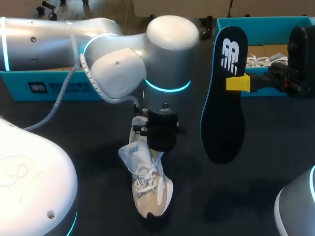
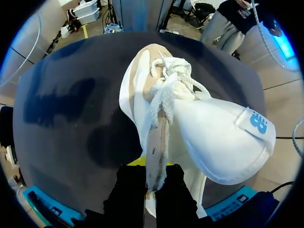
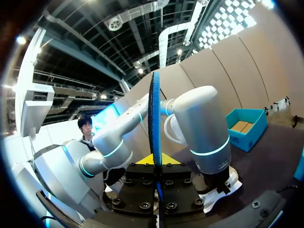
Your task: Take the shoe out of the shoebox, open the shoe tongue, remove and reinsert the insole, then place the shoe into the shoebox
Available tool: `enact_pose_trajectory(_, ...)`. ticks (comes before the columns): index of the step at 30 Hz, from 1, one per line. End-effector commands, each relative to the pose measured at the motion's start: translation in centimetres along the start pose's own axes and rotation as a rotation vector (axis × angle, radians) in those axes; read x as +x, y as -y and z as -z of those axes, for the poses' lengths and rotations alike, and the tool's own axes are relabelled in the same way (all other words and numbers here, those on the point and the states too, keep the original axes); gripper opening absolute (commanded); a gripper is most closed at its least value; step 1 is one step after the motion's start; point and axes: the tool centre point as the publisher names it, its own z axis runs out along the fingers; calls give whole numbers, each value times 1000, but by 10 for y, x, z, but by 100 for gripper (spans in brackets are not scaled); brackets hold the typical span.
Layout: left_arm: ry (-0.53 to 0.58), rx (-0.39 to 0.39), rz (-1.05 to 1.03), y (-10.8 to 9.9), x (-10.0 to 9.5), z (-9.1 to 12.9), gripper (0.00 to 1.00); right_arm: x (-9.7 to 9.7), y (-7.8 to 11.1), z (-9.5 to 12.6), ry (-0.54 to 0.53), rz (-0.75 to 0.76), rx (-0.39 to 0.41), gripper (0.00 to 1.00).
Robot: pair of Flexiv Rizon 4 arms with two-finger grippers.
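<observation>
Shoe (image 1: pixel 150 189) flat on the table (image 1: pixel 74 132), toe toward the near edge, heel end directly under the left gripper (image 1: pixel 160 142). Left fingers narrow, pinched from both sides on a thin wall of the shoe at its opening. Tongue (image 2: pixel 228 142) pulled out of the opening and folded to one side, blue tag outward. Laces (image 2: pixel 171 80) bunched ahead of the left gripper, over the midfoot. Insole (image 1: pixel 224 98) out of the shoe, raised above the table to the right of the shoe and well apart from it, long axis near upright, dark face with white logo toward the head camera, blue rim along the edge. Right gripper (image 1: pixel 237 82) clamped on the right edge of the insole, just below the logo, one yellow tip on the visible face. In the right wrist view, insole edge-on between the fingers, fingers close together on both faces. Shoebox (image 1: pixel 275 22) at the far right of the table, behind the insole and right gripper. Second blue box (image 1: pixel 49 83) at the far left, partly under the left arm.
</observation>
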Motion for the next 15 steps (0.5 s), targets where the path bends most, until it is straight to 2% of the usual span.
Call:
enact_pose_trajectory(1,-33,0,-4,1,-7,-5,0,-1,0,-2,1,-2,1,0)
enact_pose_trajectory(15,-104,-10,-35,6,-9,-15,0,-1,0,-2,1,-2,1,0)
